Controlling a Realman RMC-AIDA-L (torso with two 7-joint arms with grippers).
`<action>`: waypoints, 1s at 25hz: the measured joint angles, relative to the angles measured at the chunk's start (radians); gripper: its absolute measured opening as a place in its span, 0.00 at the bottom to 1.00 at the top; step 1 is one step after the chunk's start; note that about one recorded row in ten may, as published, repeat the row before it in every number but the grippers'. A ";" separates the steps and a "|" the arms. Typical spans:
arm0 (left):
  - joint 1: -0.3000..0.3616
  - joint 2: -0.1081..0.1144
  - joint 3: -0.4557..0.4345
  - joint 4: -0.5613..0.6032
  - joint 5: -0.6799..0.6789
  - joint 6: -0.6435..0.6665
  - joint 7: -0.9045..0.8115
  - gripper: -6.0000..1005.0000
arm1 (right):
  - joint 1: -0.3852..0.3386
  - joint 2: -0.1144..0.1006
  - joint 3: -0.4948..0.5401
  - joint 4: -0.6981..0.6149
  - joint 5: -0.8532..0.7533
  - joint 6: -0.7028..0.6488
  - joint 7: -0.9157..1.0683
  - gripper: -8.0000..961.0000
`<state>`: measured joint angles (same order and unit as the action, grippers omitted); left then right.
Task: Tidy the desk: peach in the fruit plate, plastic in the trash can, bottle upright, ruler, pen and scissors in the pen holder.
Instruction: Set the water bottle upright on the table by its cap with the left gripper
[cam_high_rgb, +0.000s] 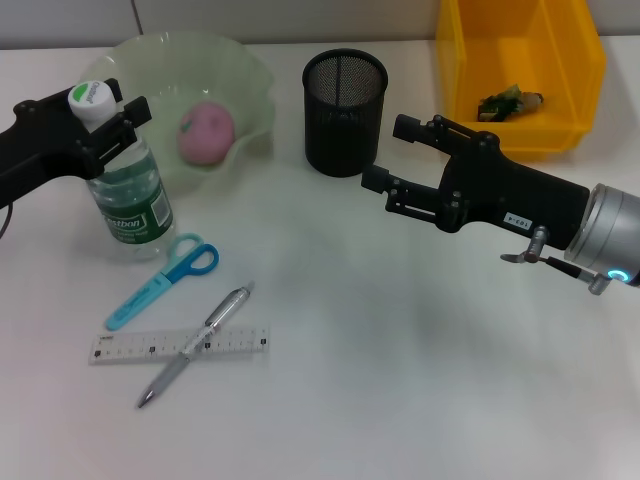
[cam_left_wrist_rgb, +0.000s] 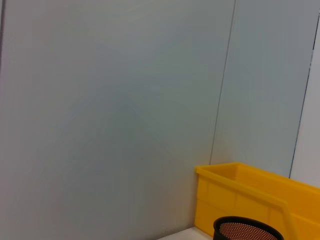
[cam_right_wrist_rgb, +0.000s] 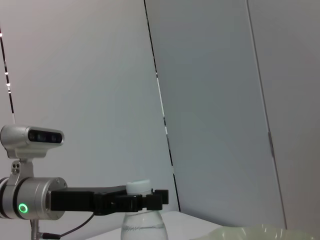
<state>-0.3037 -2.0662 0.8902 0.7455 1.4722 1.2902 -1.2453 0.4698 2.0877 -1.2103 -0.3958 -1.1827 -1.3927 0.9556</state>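
The clear bottle (cam_high_rgb: 127, 195) with a white cap stands upright at the left, and my left gripper (cam_high_rgb: 122, 124) is shut on its neck; from the right wrist view the same gripper (cam_right_wrist_rgb: 150, 199) sits just under the cap of the bottle (cam_right_wrist_rgb: 142, 226). The pink peach (cam_high_rgb: 206, 132) lies in the pale green fruit plate (cam_high_rgb: 250, 85). Crumpled plastic (cam_high_rgb: 508, 102) lies in the yellow trash can (cam_high_rgb: 520, 135). Blue scissors (cam_high_rgb: 165, 280), a pen (cam_high_rgb: 215, 320) and a clear ruler (cam_high_rgb: 120, 347) lie on the table, the pen crossing the ruler. My right gripper (cam_high_rgb: 385, 152) hovers open beside the black mesh pen holder (cam_high_rgb: 344, 110).
The white table (cam_high_rgb: 400, 380) stretches bare in front of my right arm. The left wrist view shows the yellow trash can (cam_left_wrist_rgb: 250, 197) and pen holder rim (cam_left_wrist_rgb: 247, 230) against a grey wall. The fruit plate's rim (cam_right_wrist_rgb: 260, 232) shows in the right wrist view.
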 joint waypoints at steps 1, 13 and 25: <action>0.000 0.000 0.001 0.000 0.001 0.000 0.000 0.52 | 0.000 0.000 0.000 0.000 0.000 0.000 0.000 0.82; 0.000 0.002 -0.002 0.001 -0.002 0.007 0.024 0.53 | 0.001 0.000 0.000 0.000 0.000 0.000 0.000 0.82; -0.001 0.000 -0.001 0.004 0.000 0.006 0.026 0.54 | 0.003 0.002 0.000 0.000 0.000 0.000 0.000 0.82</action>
<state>-0.3048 -2.0663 0.8896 0.7491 1.4718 1.2964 -1.2197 0.4724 2.0894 -1.2102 -0.3958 -1.1827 -1.3929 0.9556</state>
